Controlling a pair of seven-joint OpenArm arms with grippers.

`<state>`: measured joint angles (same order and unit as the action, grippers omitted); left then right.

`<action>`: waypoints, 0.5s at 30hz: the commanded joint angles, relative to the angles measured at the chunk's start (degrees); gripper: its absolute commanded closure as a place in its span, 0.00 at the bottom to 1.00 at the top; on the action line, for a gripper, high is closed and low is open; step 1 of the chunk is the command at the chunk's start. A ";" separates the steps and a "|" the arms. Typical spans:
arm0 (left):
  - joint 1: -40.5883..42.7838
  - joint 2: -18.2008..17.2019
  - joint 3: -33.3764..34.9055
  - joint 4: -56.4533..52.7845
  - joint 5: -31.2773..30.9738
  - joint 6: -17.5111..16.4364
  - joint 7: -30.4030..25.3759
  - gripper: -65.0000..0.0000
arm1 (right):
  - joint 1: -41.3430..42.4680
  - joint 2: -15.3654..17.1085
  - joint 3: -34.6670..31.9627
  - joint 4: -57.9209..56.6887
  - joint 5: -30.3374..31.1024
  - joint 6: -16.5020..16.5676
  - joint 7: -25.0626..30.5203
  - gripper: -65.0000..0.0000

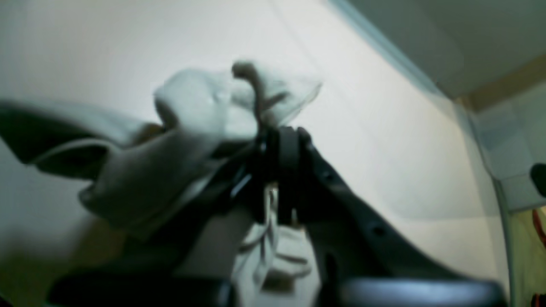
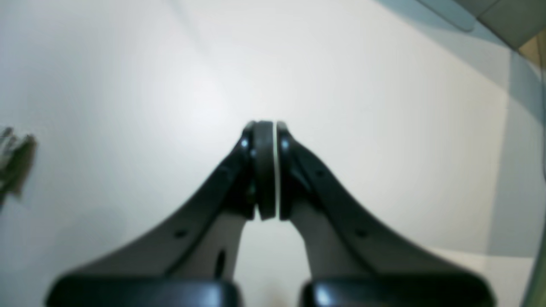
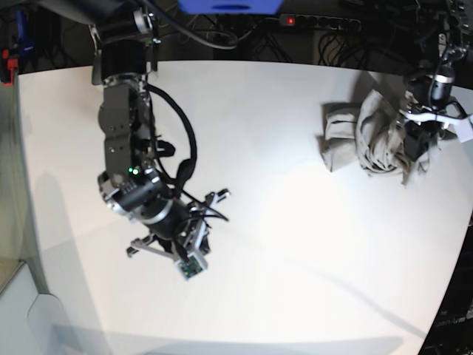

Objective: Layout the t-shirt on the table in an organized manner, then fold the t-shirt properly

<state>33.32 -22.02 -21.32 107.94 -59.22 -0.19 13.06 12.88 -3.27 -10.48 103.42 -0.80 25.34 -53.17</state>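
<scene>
Work has barely begun: the t-shirt (image 3: 369,137) sits bunched at the tabletop's (image 3: 295,244) upper right, the left tool (image 1: 277,136) clamped on its cloth, the right tool (image 2: 265,170) closed on nothing, spreading and folding undone.

Background, base view: a black power strip (image 3: 319,23) with a lit red switch lies beyond the far edge of the work surface among tangled dark cables (image 3: 259,41). A blue object (image 3: 229,6) sits at the top edge, and a small red item (image 3: 7,65) at far left.
</scene>
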 commanded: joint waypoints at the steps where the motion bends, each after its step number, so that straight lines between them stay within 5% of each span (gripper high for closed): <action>1: -0.13 -0.79 -0.44 1.03 -1.31 -0.21 -1.76 1.00 | 0.87 -0.29 -0.11 1.51 0.67 -0.33 1.43 1.00; 7: -4.71 -1.23 4.31 5.51 -1.75 -0.21 -1.76 1.00 | 0.43 -0.12 -0.03 2.56 0.67 -0.33 1.43 1.00; 15: -20.88 -1.14 24.00 6.65 -1.31 0.32 -1.76 1.00 | 0.35 2.43 0.24 5.46 0.40 -0.33 1.43 1.00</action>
<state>13.41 -22.70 3.20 113.43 -59.42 0.58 13.39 12.10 -0.58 -10.02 107.81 -1.28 25.41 -53.36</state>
